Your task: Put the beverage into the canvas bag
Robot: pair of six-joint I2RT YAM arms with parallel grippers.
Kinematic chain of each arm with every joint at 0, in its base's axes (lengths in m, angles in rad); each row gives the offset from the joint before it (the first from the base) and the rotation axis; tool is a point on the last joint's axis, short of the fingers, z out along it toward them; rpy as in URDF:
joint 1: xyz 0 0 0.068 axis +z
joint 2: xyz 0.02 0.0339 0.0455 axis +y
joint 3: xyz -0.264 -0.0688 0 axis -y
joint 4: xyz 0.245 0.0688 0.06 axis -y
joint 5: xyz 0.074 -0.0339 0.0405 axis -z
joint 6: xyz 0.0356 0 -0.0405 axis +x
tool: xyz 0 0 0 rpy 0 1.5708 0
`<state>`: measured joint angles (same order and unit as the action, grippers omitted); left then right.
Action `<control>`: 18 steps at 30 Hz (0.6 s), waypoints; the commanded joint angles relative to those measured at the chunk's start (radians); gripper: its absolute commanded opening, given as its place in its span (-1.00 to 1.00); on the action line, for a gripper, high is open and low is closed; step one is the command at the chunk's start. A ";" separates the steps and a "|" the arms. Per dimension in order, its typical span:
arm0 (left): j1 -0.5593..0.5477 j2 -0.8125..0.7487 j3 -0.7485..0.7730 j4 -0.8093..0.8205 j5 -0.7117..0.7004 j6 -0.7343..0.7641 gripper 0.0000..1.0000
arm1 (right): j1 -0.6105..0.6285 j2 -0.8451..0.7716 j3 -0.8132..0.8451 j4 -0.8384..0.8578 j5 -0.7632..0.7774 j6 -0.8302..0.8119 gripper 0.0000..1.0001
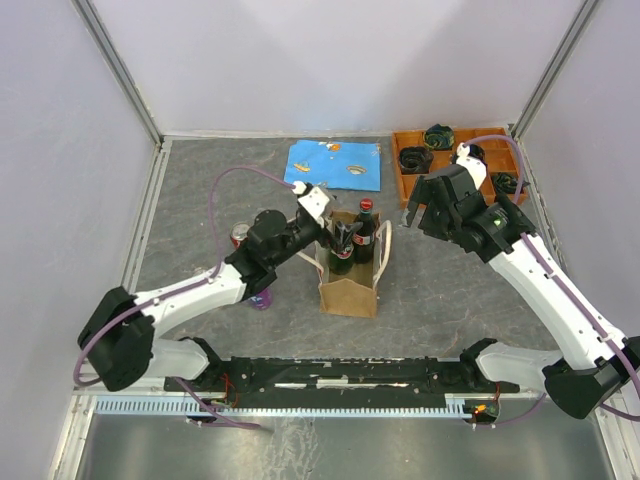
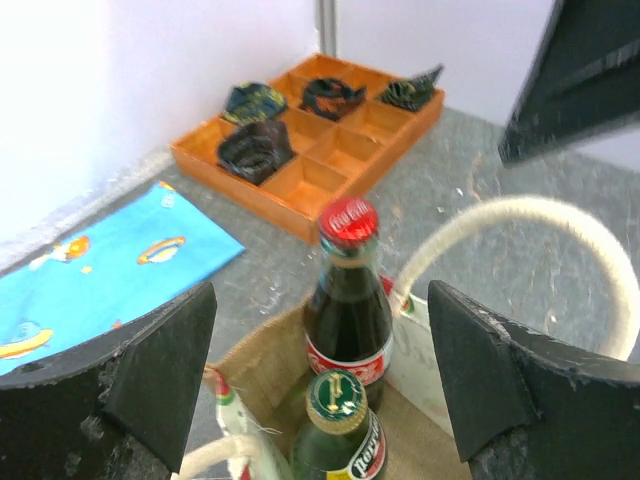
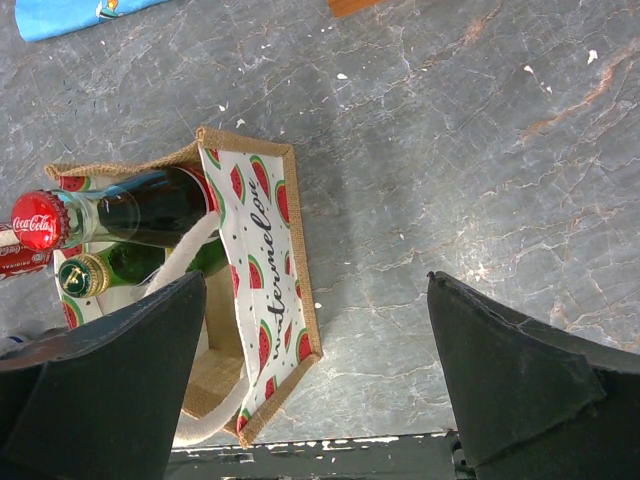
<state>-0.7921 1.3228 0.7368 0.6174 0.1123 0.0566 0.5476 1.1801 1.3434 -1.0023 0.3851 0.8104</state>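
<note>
The canvas bag [image 1: 350, 295] stands upright at the table's middle, with white rope handles and a watermelon print on one side [image 3: 262, 230]. Two beverage bottles stand inside it: a dark cola bottle with a red cap [image 1: 365, 222] [image 2: 348, 300] and a green bottle with a green cap [image 1: 342, 252] [image 2: 340, 405]. My left gripper [image 1: 336, 238] [image 2: 320, 385] is open, its jaws wide on either side of the green bottle's cap without touching it. My right gripper [image 1: 410, 215] [image 3: 320, 370] is open and empty, above the table just right of the bag.
An orange wooden tray [image 1: 452, 182] [image 2: 335, 150] with several dark bundles sits at the back right. A blue printed cloth [image 1: 335, 163] [image 2: 100, 260] lies behind the bag. A red can [image 1: 240, 235] and a purple object [image 1: 260, 299] stand left of the bag, by the left arm.
</note>
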 commanded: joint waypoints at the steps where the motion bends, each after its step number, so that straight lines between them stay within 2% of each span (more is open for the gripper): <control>1: 0.021 -0.125 0.120 -0.109 -0.124 -0.054 0.83 | -0.004 -0.016 -0.007 0.029 0.006 -0.001 0.99; 5: 0.144 -0.189 0.236 -0.315 -0.180 -0.151 0.79 | -0.003 -0.031 -0.021 0.041 0.011 -0.001 0.99; 8: 0.289 -0.170 0.344 -0.541 -0.164 -0.242 0.76 | -0.004 -0.037 -0.031 0.053 0.005 -0.001 0.99; 11: 0.407 -0.129 0.439 -0.759 -0.125 -0.246 0.76 | -0.004 -0.036 -0.041 0.063 -0.005 -0.002 0.99; 18: 0.478 0.039 0.637 -1.176 -0.174 -0.155 0.84 | -0.003 -0.020 -0.043 0.080 -0.034 -0.007 0.99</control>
<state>-0.3309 1.2808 1.2755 -0.2283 -0.0296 -0.1150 0.5476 1.1690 1.2972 -0.9707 0.3645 0.8104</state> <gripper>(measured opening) 0.908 0.991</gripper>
